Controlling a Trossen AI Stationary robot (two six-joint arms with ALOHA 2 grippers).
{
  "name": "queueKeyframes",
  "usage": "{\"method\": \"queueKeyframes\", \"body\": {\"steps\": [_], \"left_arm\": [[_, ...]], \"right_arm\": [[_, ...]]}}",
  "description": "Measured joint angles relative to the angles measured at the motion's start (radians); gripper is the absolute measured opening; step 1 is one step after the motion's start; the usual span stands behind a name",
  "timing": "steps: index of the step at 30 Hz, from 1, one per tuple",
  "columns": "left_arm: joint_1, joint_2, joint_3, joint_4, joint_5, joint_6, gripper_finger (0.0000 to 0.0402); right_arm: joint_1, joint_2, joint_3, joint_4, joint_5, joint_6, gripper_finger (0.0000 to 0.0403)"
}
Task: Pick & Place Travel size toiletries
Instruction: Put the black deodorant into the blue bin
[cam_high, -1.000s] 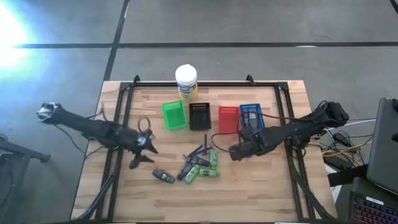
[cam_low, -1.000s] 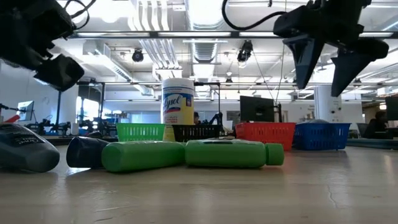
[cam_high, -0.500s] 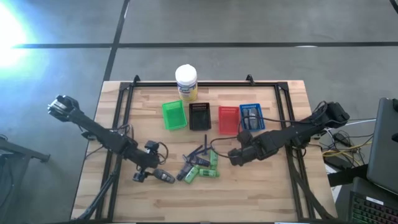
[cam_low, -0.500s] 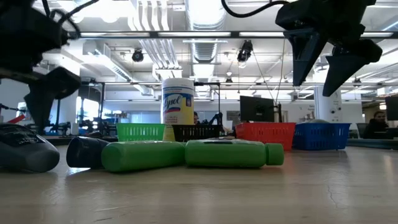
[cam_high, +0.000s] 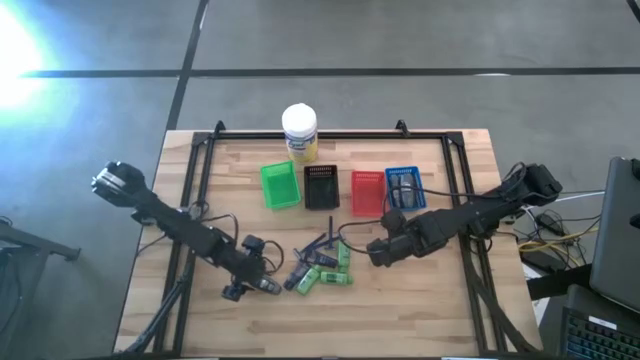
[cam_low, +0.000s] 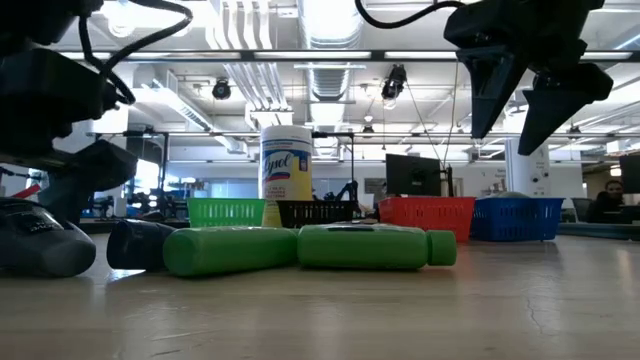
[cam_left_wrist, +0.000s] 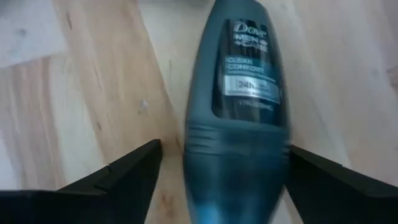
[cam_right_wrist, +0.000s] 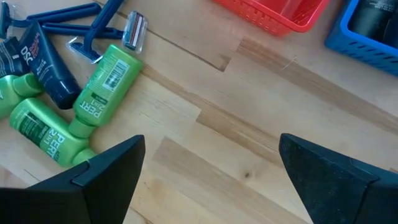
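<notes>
Near the table's front edge, the left gripper, fingers apart, straddles the grey deodorant: light, rigid, slick plastic, best pinched across its broad middle. The right gripper waits open.

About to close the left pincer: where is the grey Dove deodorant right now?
In the high view the Dove deodorant lies near the table's front, left of the green bottles. The left wrist view shows it between the open left pincer fingers.

Baskets in row behind toiletries pile; jar behind baskets, at table rear.
</notes>
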Motion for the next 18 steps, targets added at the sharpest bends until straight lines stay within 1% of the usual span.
{"method": "queueKeyframes", "body": {"steps": [3, 9, 10, 14, 18], "left_arm": [[-0.001, 0.03, 0.003, 0.004, -0.008, 0.0, 0.0294], [0.0, 0.031, 0.01, 0.019, -0.024, 0.002, 0.0208], [0.0, 0.026, 0.013, 0.02, -0.026, 0.002, 0.0201], [-0.002, 0.003, 0.031, 0.037, -0.014, -0.002, 0.0201], [-0.001, -0.01, 0.037, 0.03, -0.025, -0.01, 0.0201]], "right_arm": [[0.0, 0.0, 0.0, 0.0, 0.0, 0.0, 0.0368], [0.0, 0.0, 0.0, 0.017, -0.003, -0.005, 0.0368], [0.0, 0.0, 0.0, 0.027, -0.007, -0.009, 0.0368], [0.0, 0.0, 0.0, 0.11, -0.058, -0.059, 0.0368], [0.004, 0.0, 0.0, 0.237, -0.127, -0.088, 0.0368]]}}
